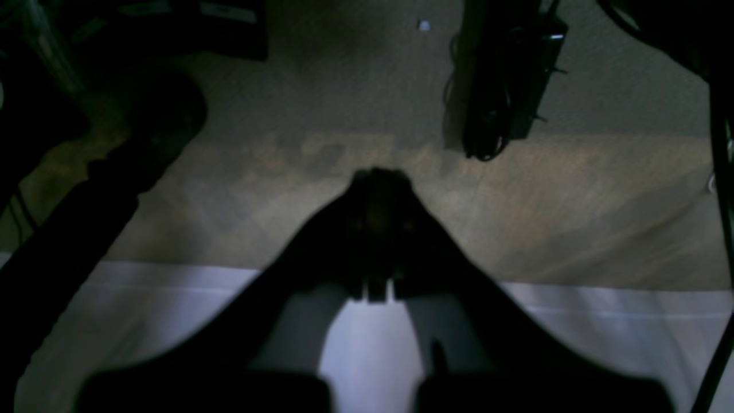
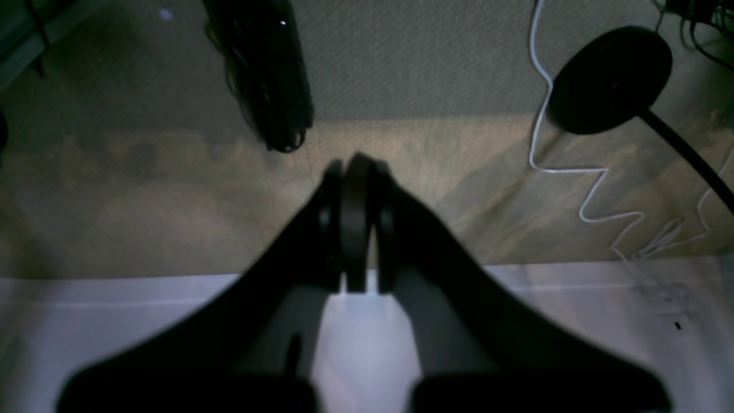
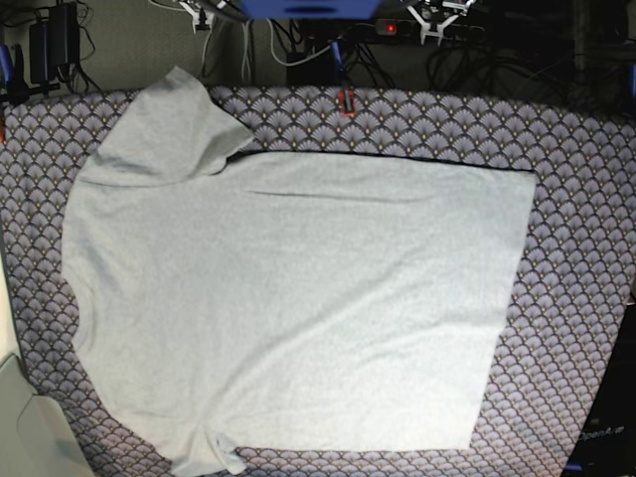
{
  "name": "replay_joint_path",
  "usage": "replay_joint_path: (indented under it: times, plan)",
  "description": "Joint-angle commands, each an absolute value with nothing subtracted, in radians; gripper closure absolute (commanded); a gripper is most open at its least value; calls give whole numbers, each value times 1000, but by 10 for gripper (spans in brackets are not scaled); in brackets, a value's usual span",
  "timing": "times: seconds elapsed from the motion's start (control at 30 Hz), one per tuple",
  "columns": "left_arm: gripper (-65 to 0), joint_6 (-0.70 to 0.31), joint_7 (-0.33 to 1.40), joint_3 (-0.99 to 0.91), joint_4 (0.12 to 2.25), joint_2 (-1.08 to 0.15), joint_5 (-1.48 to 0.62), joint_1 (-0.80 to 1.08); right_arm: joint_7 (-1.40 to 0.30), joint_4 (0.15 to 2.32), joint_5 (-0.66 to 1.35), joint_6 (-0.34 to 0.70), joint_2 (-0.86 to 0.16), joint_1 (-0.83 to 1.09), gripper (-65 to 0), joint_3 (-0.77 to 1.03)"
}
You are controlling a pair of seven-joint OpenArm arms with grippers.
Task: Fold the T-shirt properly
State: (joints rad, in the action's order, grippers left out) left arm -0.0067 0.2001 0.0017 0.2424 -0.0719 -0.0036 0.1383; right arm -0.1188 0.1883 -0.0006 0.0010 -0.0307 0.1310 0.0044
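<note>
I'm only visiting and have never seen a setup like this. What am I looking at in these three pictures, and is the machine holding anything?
It is a robot with two arms, each ending in jaws, and each carrying a small camera at its wrist. The two dark pictures come from those cameras: you see the left gripper and the right gripper from behind, with the floor beyond them. Both pairs of jaws are shut and, as far as these dim views show, empty. The bright picture looks down from above. There a grey T-shirt lies spread flat, plain side up, on a tablecloth with a fan pattern. One sleeve points to the far left corner. Only parts of the arms appear at the edges of that view. The folding has not begun.
</note>
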Motion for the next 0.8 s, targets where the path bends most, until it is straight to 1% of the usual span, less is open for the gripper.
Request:
replay_joint_path:
  times: [0.0,0.3,0.4,0.47,0.7,0.77]
  plan:
    - [-3,-4,186,1,246,-76,-2,145,-119,189,-2,8,-35,136,0,4]
    - [-3,-4,159,1,248,-76,-2,168,-119,196,-2,8,-35,140,0,8]
    - [-3,-5,157,-2,309,-79,-5,203,-119,278,-2,8,-36,191,0,8]
    - [-3,-5,157,-2,424,-84,-5,271,-119,406,-2,8,-38,257,0,10]
    - [-3,-2,171,-5,888,-117,-7,499,-131,952,-2,8,-50,538,0,10]
    - [-3,-2,211,-7,1001,-119,-7,552,-131,1070,-2,8,-50,598,0,10]
